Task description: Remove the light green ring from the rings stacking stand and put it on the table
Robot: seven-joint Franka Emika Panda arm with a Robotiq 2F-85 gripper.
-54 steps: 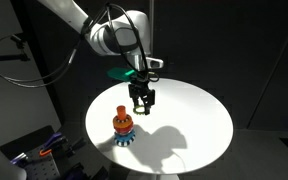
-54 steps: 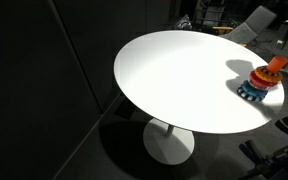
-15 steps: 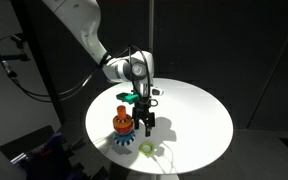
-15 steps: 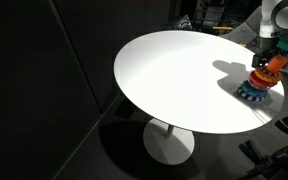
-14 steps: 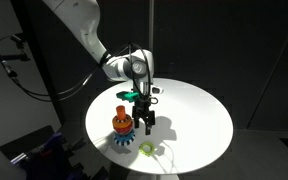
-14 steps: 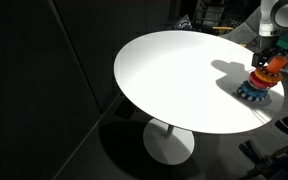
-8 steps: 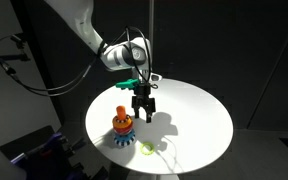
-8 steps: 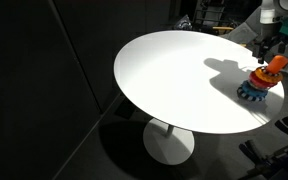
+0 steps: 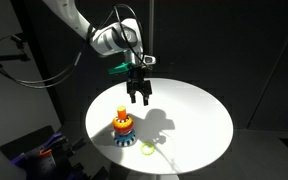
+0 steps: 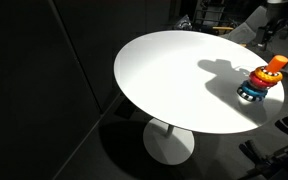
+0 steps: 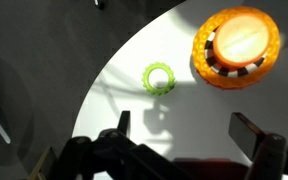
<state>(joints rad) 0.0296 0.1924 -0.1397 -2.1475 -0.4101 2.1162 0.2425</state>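
Light green ring (image 9: pixel 147 150) off the stacking stand (image 9: pixel 123 127), lying on the table (image 9: pixel 194 115); gripper (image 9: pixel 139 100) empty above.

In an exterior view the ring lies flat on the white tabletop near its edge, just beside the stand's blue base but not touching it. The gripper hangs in the air above the table, fingers spread apart and holding nothing. In the wrist view the ring (image 11: pixel 159 78) sits next to the stand's orange top (image 11: pixel 236 45), beyond the parted dark fingers (image 11: pixel 250 131).

On the table (image 9: pixel 196 112) only the rings stacking stand (image 9: pixel 123 127) and the light green ring (image 9: pixel 146 150) obstruct passage
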